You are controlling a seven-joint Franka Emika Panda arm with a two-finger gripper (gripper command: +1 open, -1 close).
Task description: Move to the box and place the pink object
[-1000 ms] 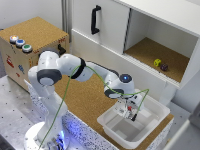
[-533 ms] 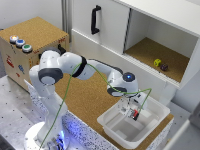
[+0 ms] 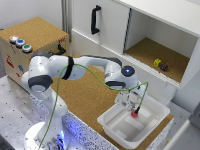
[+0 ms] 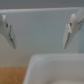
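The end effector (image 3: 134,107) hangs over the box (image 3: 157,110), fingers spread wide, the pink object (image 3: 134,114) apparently released just beneath them, so placement looks nearly finished.

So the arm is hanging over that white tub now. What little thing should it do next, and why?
Probably move away, with its jaws already open. In the exterior view the gripper hangs over the white tub, near its far rim, with a small pinkish-red block below it. The block seems to sit above the tub's interior, so letting go there should drop it inside. The wrist view shows nothing in the grip.
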